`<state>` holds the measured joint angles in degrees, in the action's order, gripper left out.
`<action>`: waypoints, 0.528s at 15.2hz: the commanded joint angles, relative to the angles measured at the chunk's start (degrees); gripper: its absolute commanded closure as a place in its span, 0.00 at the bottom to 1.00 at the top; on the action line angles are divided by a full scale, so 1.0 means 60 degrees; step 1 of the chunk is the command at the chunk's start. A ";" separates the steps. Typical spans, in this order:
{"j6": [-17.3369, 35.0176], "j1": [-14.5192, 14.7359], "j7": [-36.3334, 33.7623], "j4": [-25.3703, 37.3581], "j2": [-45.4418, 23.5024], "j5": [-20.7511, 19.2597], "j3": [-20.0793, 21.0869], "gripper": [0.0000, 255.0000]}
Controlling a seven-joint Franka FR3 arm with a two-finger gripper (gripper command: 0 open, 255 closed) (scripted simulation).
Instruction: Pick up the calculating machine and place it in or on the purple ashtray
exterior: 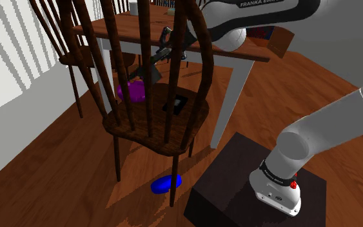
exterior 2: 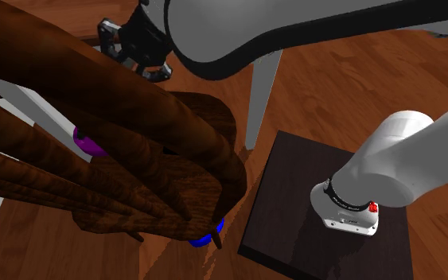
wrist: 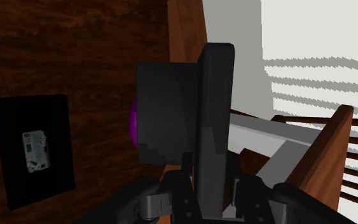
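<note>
A white Franka arm [exterior: 331,119] is reaching from its dark stand [exterior: 235,177], at the lower right of the shoulder view, up and left over a brown wooden spindle-back chair [exterior 2: 118,159]. Its black claw [exterior: 158,58] is hanging just above the centre of that frame, seen between the chair's back rails. It is closed on the calculating machine [wrist: 168,111], drawn here as a plain dark grey slab. In the wrist view the tall black bar [wrist: 217,114] at mid-frame is part of the machine too, held between the two fingers at the bottom of the frame.

The machine is hanging in the air, clear of the chair's seat [exterior: 193,117]. In the shoulder view it is sitting just above and to the right of the purple ashtray [exterior: 132,90], which is resting on the seat left of centre. In the wrist view a sliver of purple is peeking out from behind the slab's edge.

A flat black panel [exterior: 175,103] is lying on the seat right of the ashtray and apart from it. The wrist view is showing a small grey keypad-like device [wrist: 35,151] at the panel's middle. A blue object [exterior: 166,183] is lying on the wooden floor [exterior: 38,167] under the chair, at lower centre. A brown tabletop [exterior: 238,55] on white legs is standing behind the chair, across the upper middle of the frame.
</note>
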<state>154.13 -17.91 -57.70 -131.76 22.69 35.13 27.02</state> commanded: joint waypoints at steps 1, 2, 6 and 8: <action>0.0024 -0.0303 -0.0150 0.0739 -0.0736 -0.0400 0.0162 1.00; 0.0023 -0.0455 -0.0264 0.1122 -0.1115 -0.0646 0.0256 1.00; -0.0066 -0.0979 -0.0946 0.2744 -0.2674 -0.1917 0.0633 1.00; -0.0180 -0.1131 -0.1405 0.3630 -0.3492 -0.2714 0.0776 1.00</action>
<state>153.23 -24.26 -64.92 -112.44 4.03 21.10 31.28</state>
